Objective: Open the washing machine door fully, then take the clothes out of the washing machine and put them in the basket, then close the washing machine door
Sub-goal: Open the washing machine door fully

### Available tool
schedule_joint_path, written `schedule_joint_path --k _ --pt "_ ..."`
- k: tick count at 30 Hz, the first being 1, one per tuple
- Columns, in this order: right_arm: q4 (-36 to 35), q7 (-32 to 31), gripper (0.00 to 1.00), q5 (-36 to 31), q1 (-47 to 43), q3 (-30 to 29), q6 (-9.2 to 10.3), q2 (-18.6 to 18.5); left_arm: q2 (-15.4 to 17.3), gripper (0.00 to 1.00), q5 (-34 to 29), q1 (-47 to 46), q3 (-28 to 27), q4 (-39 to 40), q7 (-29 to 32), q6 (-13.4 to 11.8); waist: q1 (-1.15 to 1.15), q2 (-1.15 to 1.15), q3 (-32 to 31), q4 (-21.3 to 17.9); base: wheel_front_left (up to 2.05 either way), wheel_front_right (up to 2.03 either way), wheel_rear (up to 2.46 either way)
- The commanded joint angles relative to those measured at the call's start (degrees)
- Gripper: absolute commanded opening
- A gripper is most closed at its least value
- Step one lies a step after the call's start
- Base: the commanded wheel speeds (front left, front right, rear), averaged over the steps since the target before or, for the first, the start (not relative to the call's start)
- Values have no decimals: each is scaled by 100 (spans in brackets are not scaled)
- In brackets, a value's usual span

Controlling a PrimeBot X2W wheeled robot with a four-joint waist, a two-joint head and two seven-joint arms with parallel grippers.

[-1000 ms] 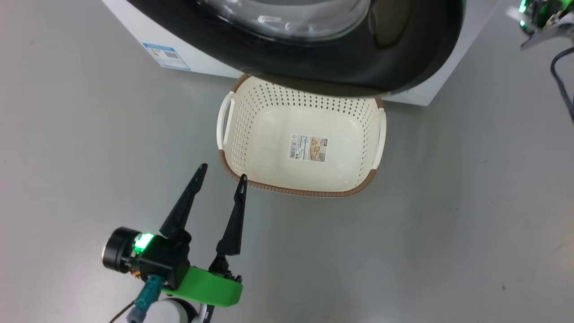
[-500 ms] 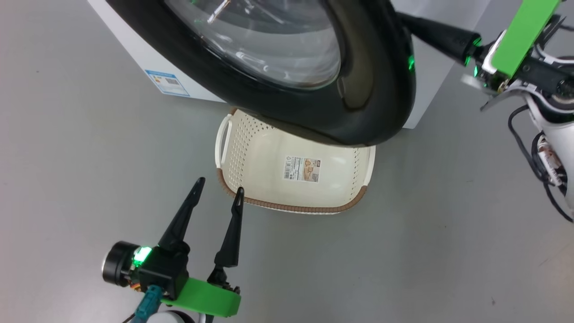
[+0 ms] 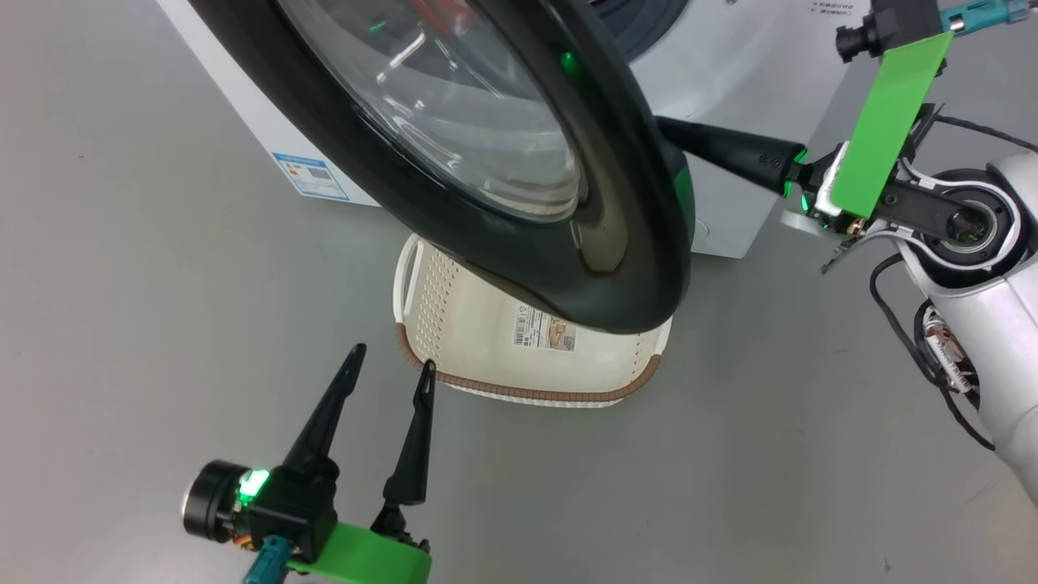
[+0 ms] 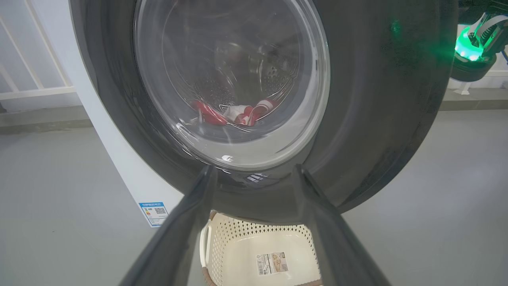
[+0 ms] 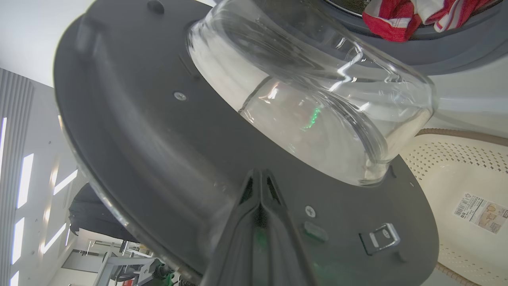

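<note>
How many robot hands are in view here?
2. The left hand, open, sits lower left near the basket; the right hand, shut, is behind the washing machine door.

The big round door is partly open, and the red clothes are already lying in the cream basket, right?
Not quite. The door is partly open, but the red clothes lie inside the washing machine, not in the basket. The left wrist view shows them through the door's glass. No clothes show in the cream basket.
</note>
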State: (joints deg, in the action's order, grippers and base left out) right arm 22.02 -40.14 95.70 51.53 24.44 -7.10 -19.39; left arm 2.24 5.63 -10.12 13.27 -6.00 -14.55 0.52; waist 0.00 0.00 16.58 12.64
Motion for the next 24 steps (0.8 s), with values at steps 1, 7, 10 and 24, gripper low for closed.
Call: schedule_joint_path --k 1,7,10,24 --pt "-259 -67 0 -64 -159 34 -39 140 64 100 26 93 -201 164 -45 6 0 0 -33 26 0 0 0" --pt "-394 -154 0 -115 -342 58 -39 236 64 100 14 150 -206 177 -45 9 0 0 -98 51 0 0 0" --pt "-398 -171 0 -138 -399 40 -39 269 64 100 7 174 -215 177 -45 11 0 0 -121 52 0 0 0" --pt "-340 154 0 -432 -553 -197 -39 256 64 100 40 176 -303 178 -45 54 0 0 -150 -37 0 0 0"
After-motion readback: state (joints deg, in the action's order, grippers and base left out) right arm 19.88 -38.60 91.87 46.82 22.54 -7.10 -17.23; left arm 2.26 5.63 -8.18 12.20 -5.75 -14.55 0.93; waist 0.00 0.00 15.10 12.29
